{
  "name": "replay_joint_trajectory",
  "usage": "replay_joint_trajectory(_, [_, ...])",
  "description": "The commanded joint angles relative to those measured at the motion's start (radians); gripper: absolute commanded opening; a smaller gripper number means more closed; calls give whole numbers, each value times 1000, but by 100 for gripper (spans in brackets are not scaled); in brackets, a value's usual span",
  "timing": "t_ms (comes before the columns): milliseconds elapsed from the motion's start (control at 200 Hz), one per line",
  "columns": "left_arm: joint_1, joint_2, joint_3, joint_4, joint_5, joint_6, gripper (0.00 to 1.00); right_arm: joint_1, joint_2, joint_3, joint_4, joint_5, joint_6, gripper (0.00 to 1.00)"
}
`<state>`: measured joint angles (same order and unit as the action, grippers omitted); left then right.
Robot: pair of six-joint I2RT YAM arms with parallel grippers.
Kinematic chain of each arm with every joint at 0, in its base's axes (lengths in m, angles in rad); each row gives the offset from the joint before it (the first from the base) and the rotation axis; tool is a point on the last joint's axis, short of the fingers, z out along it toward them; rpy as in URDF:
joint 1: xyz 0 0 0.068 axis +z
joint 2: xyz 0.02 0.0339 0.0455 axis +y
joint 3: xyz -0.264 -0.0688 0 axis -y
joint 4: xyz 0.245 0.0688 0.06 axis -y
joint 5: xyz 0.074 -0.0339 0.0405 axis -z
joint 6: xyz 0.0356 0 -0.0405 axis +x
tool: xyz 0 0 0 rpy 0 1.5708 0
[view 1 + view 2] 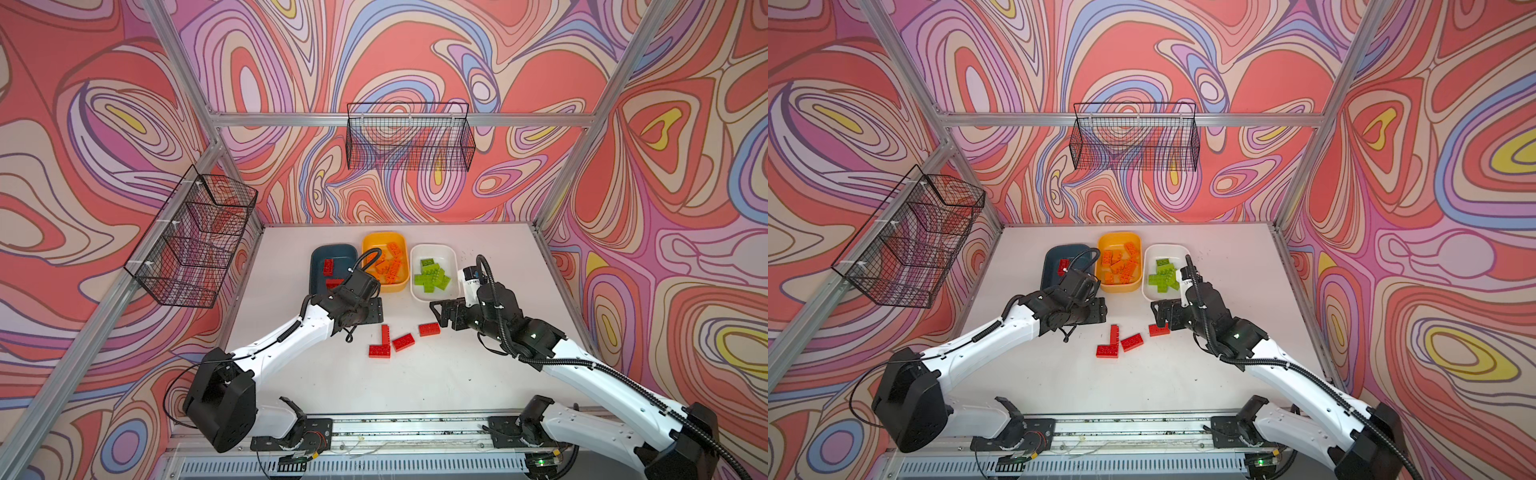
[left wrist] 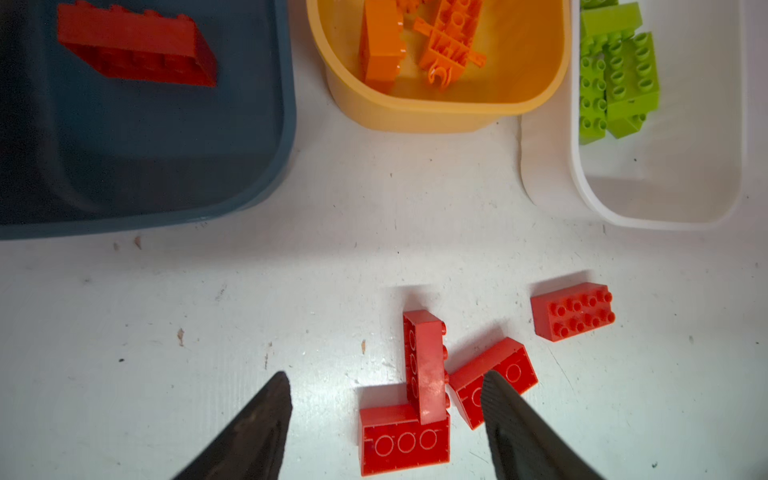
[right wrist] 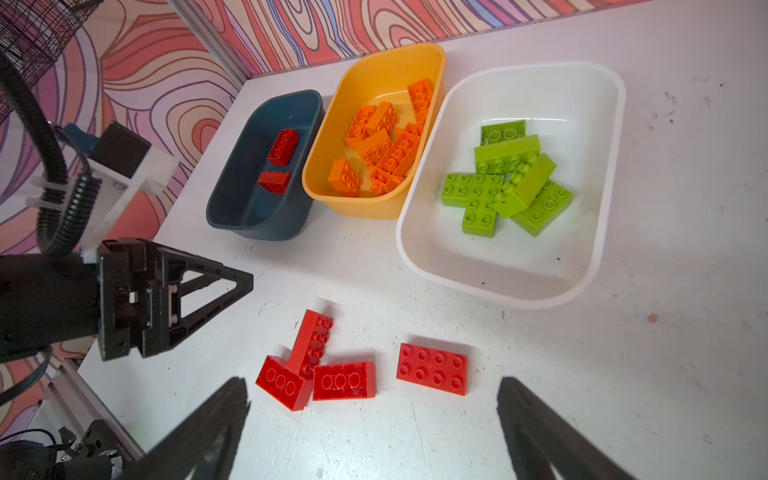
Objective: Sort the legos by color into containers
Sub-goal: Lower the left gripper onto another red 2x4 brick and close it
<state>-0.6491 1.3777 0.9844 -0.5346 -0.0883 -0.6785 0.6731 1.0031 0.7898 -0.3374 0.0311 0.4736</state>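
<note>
Left gripper (image 2: pixel 386 376) and right gripper (image 3: pixel 372 381) spread, empty; lone red brick (image 1: pixel 429 329) lies studs-up, long axis across table (image 1: pixel 419 378).

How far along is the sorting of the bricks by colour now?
Done: the orange bricks lie in the yellow tray and the lime green bricks in the white tray; two red bricks are in the dark teal tray. In hand: nothing; the left gripper and the right gripper are both open and empty. Remaining: four red bricks on the table.
</note>
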Motion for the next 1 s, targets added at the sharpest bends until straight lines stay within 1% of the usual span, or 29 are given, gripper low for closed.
replay_joint_trajectory(0, [-30, 4, -14, -3, -41, -49, 75, 1, -26, -22, 13, -7, 20, 98])
replay_joint_trajectory(145, [-60, 49, -5, 15, -38, -56, 75, 1, -51, -34, -4, -4, 26, 98])
replay_joint_trajectory(386, [-84, 113, 31, 27, -31, -59, 75, 1, -60, -34, -19, 7, 20, 98])
replay_joint_trajectory(781, [-90, 147, 48, 22, -36, -48, 75, 0, -3, -13, 3, -3, 8, 98])
replay_joint_trajectory(997, [-92, 197, 66, 30, -18, -40, 75, 0, -28, -28, -13, 21, 14, 98])
